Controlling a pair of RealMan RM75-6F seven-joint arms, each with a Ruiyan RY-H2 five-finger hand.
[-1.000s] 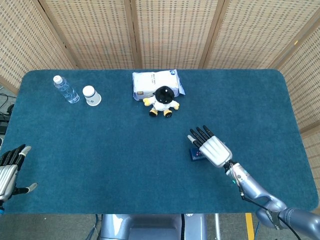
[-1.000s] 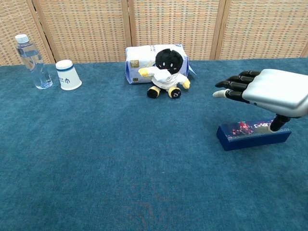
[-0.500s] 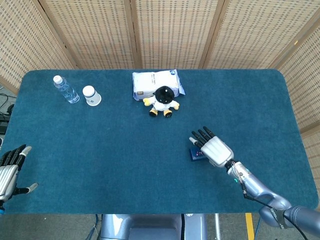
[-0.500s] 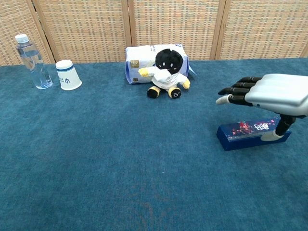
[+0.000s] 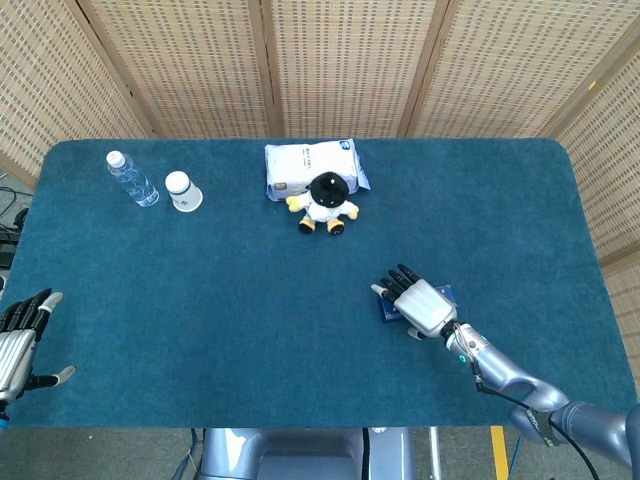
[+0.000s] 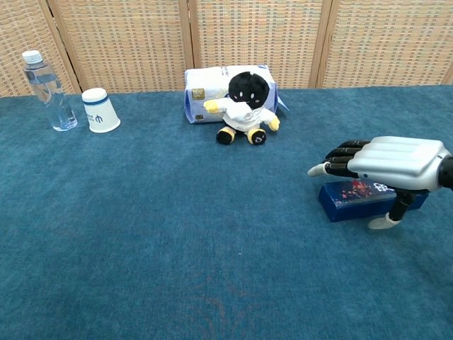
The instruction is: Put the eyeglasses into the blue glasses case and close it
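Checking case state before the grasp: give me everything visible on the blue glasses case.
The blue glasses case is a long, flat, dark blue box with a red and white print on top, hard-looking. It lies flat and closed on the teal table, right of centre. The right hand is spread palm-down over it, thumb down at its front edge; contact cannot be told. No eyeglasses are visible.

My right hand [image 6: 396, 166] has a smooth silver-white back plate and black fingers [image 6: 343, 150] with pale tips — the thumb is black too, capped off-white. Behind it runs a slim silver-grey forearm with a small teal spot. My left hand [image 5: 18, 345] looks the same — silver shell, black fingers.
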